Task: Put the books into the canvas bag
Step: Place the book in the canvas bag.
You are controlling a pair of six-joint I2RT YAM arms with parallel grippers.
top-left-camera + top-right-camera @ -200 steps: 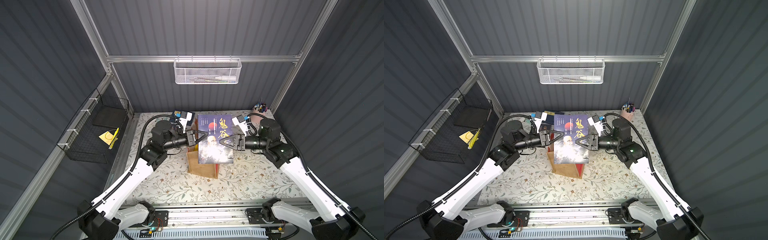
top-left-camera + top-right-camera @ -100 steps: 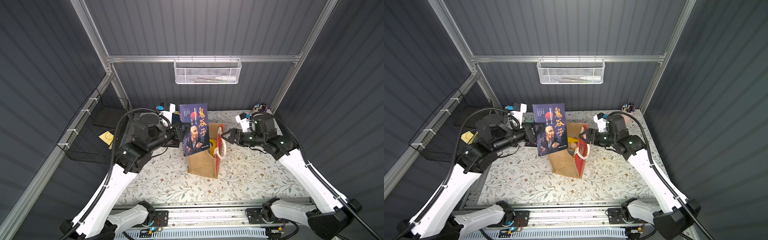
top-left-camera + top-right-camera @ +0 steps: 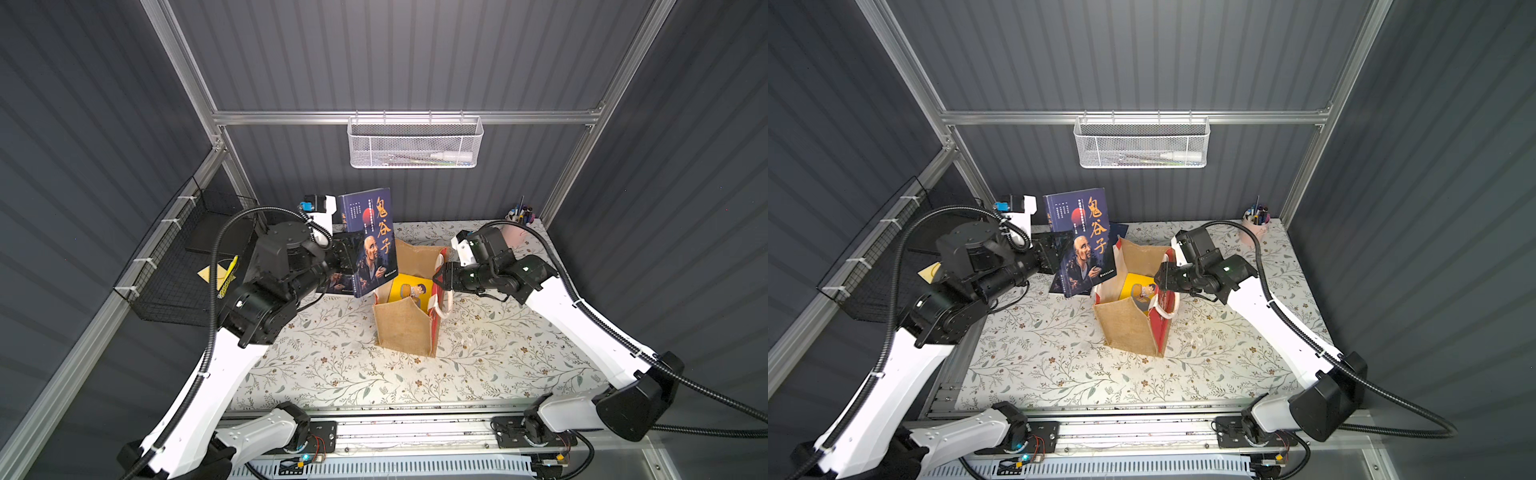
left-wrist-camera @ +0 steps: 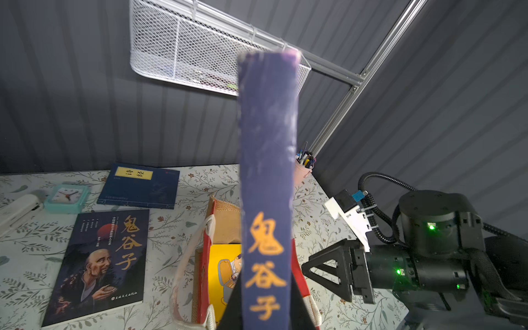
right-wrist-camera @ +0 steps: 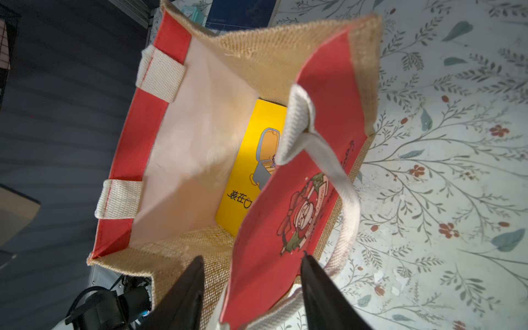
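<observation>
The canvas bag (image 3: pixel 401 328) stands upright near the middle of the flowered worktop (image 3: pixel 332 365), its mouth open. A bright yellow book (image 5: pixel 254 160) lies at the bottom inside it; nothing else shows in the bag. The right jaws are at the rim of the bag's red side panel (image 5: pixel 288 217). They are apart, one on each side of the panel, with a white handle (image 5: pixel 340 185) hanging just beside them; whether they touch the cloth cannot be told. The left jaws are clamped on a dark portrait book (image 3: pixel 372 245). It is held upright in the air with its cover toward the top views, its lower corner just beside the bag's open top on the left arm's side. To the left of the bag a second portrait book (image 4: pixel 97 265) and, farther back, a navy book (image 4: pixel 138 185) with a yellow label lie flat on the worktop, near a mint-green clock (image 4: pixel 67 197). A pink cup (image 3: pixel 519 218) of pens stands in the far right corner. A white mesh basket (image 3: pixel 415 143) on the back wall holds a white tube and a few thin things too small to tell. A black wire basket (image 3: pixel 183 257) on the left wall holds a yellow paper sheet (image 3: pixel 216 272).
</observation>
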